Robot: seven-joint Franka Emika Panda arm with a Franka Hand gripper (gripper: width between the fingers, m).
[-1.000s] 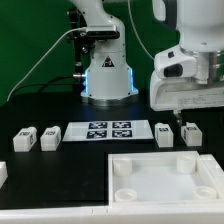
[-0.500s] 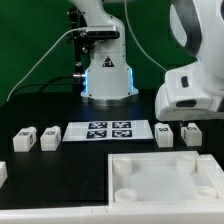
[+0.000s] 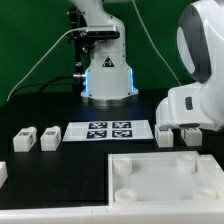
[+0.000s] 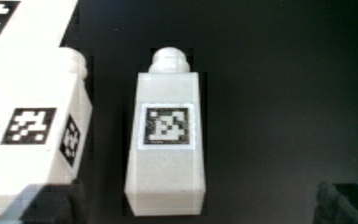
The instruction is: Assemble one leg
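Nearest the exterior camera lies the tray point(image 3: 150, 157), with the marker board point(image 3: 108, 129) behind it. Past the board's end on the exterior view's right, the arm point(image 3: 195, 100) partly hides the leg point(image 4: 167, 130), with a twin leg point(image 4: 34, 110) just beside it. The gripper point(image 4: 190, 203) hangs spread wide, holding nothing.

arm point(image 3: 196, 100) low over two legs point(image 3: 165, 138) | marker board point(image 3: 105, 130) beside | tray point(image 3: 150, 159) nearest camera
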